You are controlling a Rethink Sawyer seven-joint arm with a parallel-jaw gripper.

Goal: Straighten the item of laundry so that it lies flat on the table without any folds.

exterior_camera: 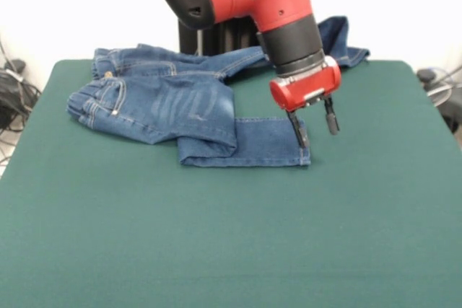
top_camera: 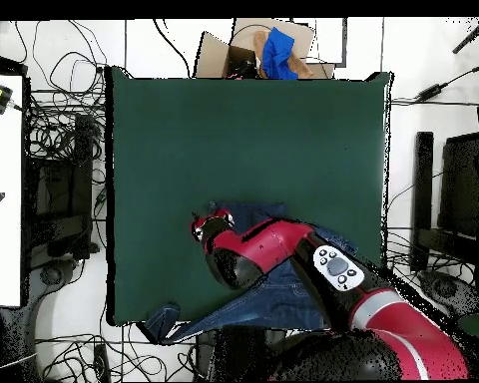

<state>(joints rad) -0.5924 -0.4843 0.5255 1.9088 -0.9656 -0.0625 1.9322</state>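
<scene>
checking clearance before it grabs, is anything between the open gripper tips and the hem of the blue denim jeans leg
Nothing. In the front view the red gripper is open, one finger at the folded blue denim jeans hem, the other over bare green table.

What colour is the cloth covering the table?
Plain dark green table cloth, shown best in the front view.

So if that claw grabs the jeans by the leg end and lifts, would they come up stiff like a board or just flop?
Probably flop: the jeans already lie folded over themselves and rumpled at the waistband, so the cloth bends easily. They look small, so likely light for the open gripper. On the felt-like table a push would more likely bunch them than slide them.
</scene>
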